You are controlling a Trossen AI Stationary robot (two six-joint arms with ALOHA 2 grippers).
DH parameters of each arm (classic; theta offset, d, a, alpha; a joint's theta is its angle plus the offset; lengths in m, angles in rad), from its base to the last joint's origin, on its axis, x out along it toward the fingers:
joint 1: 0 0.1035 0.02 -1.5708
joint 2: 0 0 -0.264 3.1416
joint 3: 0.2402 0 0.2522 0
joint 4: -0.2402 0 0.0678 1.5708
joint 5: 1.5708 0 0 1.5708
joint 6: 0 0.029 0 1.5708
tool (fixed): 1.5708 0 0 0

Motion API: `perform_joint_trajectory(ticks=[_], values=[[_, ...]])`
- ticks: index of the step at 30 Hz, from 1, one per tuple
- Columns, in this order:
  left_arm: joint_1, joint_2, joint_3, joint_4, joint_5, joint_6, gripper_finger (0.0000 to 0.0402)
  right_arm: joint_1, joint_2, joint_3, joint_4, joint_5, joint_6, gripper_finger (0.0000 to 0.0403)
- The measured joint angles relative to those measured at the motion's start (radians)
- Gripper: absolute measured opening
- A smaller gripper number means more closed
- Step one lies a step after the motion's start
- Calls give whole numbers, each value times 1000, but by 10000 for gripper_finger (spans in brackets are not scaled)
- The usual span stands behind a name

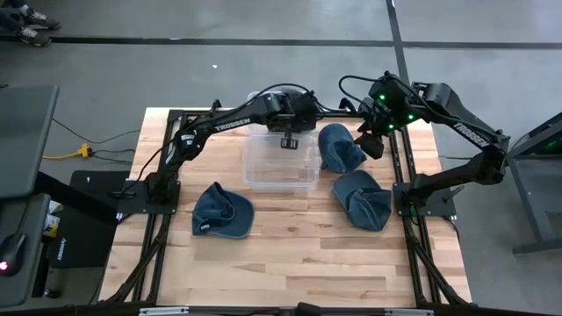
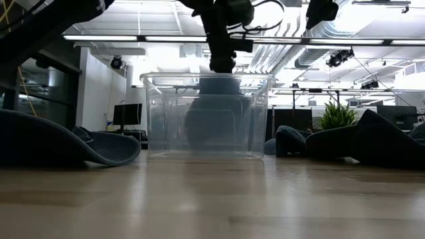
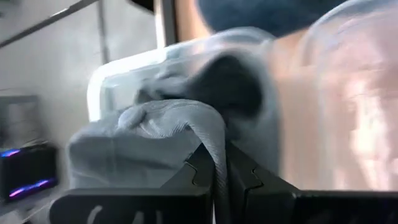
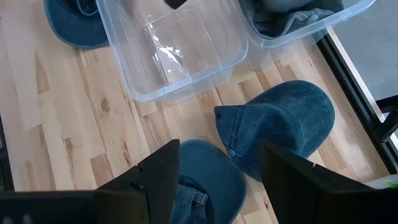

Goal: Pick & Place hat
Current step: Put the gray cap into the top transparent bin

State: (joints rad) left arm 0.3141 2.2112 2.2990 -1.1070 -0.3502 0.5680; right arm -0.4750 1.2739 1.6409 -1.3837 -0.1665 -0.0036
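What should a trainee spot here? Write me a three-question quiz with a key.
1. How many blue hats lie loose on the table in the high view?
2. True or false: the right gripper is shut on a hat.
3. What does the left gripper pinch? A) a held hat; B) the wall of the clear bin; C) nothing.
Key: 1) three, one left of the clear bin and two right of it; 2) false, its fingers are spread and empty; 3) A.
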Motion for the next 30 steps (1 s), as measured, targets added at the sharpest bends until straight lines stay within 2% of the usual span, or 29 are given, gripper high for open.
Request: perform_joint_trajectory(ticks=[4,8,11,15,23,26,30], values=[[0,0,-20,-3,81,-17,4,0,0,0,0,0,0,206],[0,0,-25,14,63,-68,10,0,0,0,0,0,0,206],[0,0,-25,30,53,-75,30,0,0,0,0,0,0,206],[0,0,-25,54,49,-67,81,0,0,0,0,0,3,206],[0,0,-25,10,13,-70,220,0,0,0,-2,0,6,206],[0,0,-5,8,-19,-75,254,0,0,0,-2,0,6,206],[0,-2,57,11,-54,-75,277,0,0,0,-2,0,2,206]])
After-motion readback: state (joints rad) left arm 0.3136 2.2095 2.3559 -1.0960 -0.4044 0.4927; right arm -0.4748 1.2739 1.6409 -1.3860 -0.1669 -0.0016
